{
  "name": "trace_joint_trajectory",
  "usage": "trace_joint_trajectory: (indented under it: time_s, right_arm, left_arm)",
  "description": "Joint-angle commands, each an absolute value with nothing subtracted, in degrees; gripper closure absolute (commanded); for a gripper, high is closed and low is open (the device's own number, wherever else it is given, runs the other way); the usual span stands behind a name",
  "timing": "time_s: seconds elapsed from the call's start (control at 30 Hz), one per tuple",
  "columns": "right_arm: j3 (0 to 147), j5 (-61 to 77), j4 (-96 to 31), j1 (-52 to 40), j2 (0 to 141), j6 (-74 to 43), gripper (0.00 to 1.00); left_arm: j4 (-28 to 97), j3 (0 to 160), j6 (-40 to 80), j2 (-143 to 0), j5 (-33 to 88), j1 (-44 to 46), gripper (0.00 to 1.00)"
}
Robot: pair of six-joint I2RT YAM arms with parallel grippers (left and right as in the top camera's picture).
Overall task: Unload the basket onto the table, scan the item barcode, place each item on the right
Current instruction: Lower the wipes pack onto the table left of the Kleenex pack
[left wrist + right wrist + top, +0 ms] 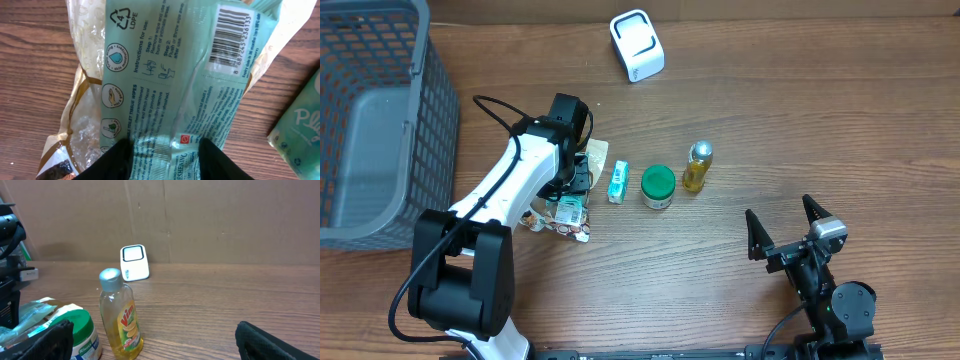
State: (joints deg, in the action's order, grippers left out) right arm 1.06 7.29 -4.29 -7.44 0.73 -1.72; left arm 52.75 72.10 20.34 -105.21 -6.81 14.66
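The left hand [572, 185] is down over a small heap of packets on the wooden bench [770, 100], just left of the middle. Its own camera is filled by a pale green pack of moist toilet tissue wipes [170, 75]. The pack lies printed back up with the barcode [232, 40] showing at its upper right corner. The two dark fingers [117, 160] sit at the lower edge of that view, one on each side of the pack's seam. Whether they are clamped on the film or only resting against it I cannot tell. Under the wipes lies a crinkled clear and gold bag [80, 100], and a teal tissue packet [300, 135] lies just beside them on the right. From overhead that teal packet [618, 183] starts a short row running to the right. Next comes a green-lidded jar [658, 186], then a yellow Vim dish-soap bottle [698, 165] standing upright. The white barcode scanner [637, 44] stands at the far edge of the bench, well apart from the heap and the left hand. A grey mesh basket [370, 120] takes up the left side. The right hand [780, 215] is near the front right of the bench with its fingers spread wide and nothing between them. It is clear of every item.
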Motion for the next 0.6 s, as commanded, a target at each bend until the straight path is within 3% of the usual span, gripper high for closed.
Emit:
trace_joint_trajectory:
  time_s: [0.0,0.17,0.4,0.57]
  right_arm:
    - [0.45,7.60,-4.05,-7.31,0.16,-1.63,0.00]
    - [0.45,7.60,-4.05,-7.31,0.16,-1.63,0.00]
    - [0.45,7.60,-4.03,-7.31,0.16,-1.63,0.00]
    - [0.45,7.60,-4.03,-7.31,0.16,-1.63,0.00]
  left_arm:
    - [52.60,69.56,19.25,-109.97,-5.65,14.39,0.54]
    - [52.62,69.56,19.16,-109.97,-3.11,14.39,0.45]
    - [54.02,71.13,18.59,-109.80,-0.97,14.33,0.44]
    - [61.58,81.06,17.96,-108.20,-0.80,14.11,0.40]
